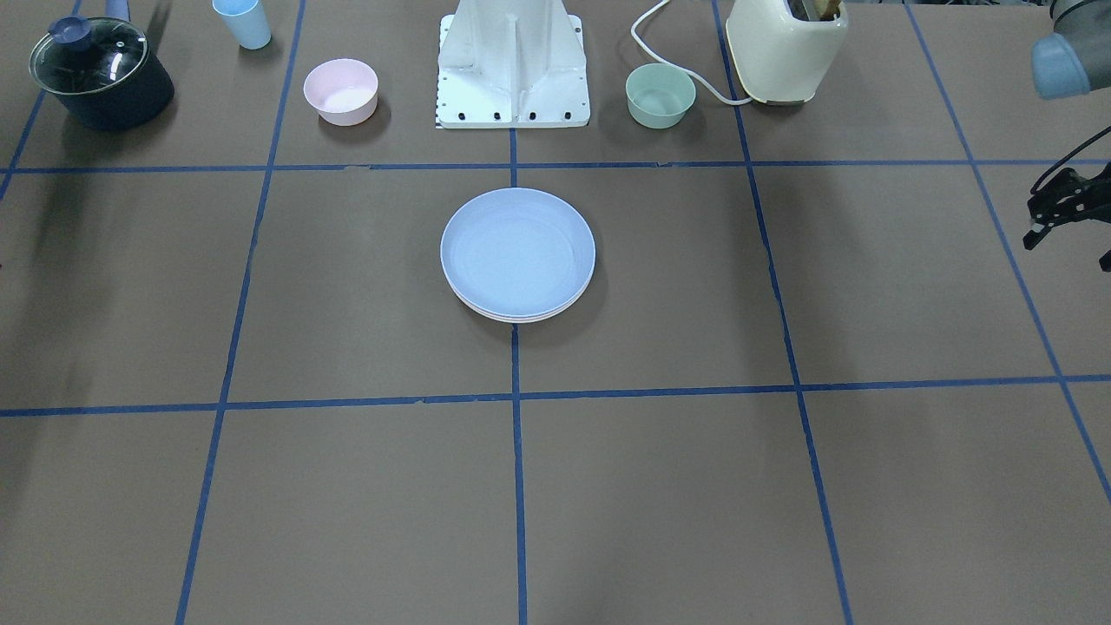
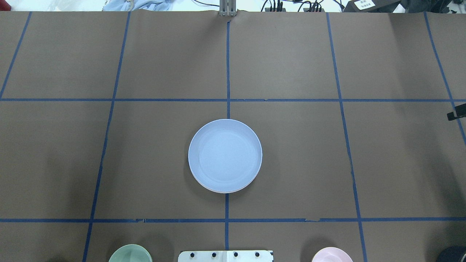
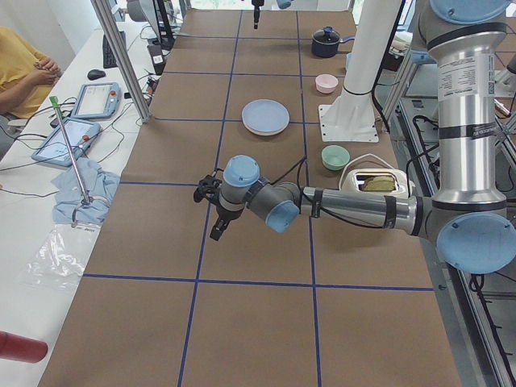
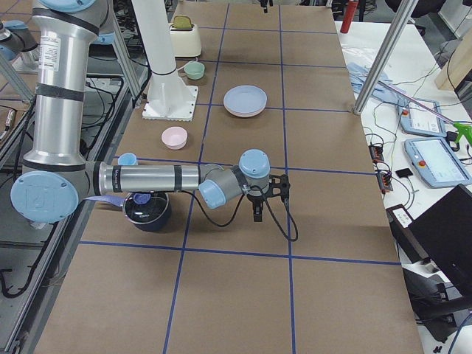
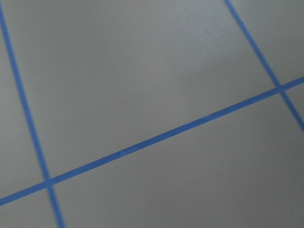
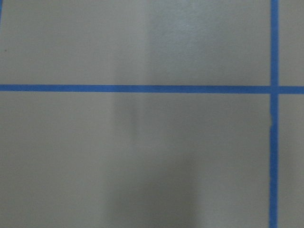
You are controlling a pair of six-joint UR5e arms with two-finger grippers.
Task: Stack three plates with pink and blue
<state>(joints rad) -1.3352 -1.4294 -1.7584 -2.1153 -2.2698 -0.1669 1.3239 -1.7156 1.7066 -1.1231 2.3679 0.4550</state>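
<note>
Three round matte plastic plates (image 1: 518, 256) look nested mid-surface (image 1: 347, 286), blue on top, so hold your left pincer (image 1: 1068, 250) (fingers apart) and right pincer (image 4: 263, 203) (fingers apart too) wide of them.

Noted at the centre of the table (image 1: 347, 486): the stack of plates (image 1: 517, 256), directly in front of the robot base (image 1: 514, 69) and well apart from everything else (lower rims show beneath the top plate). The left bowl (image 1: 660, 95) stands beside the base on the robot's left, with the toaster (image 1: 785, 48) just outboard of it. The right bowl (image 1: 340, 91) stands on the opposite side, with the cup (image 1: 243, 22) and the lidded pot (image 1: 102, 74) farther out.
</note>
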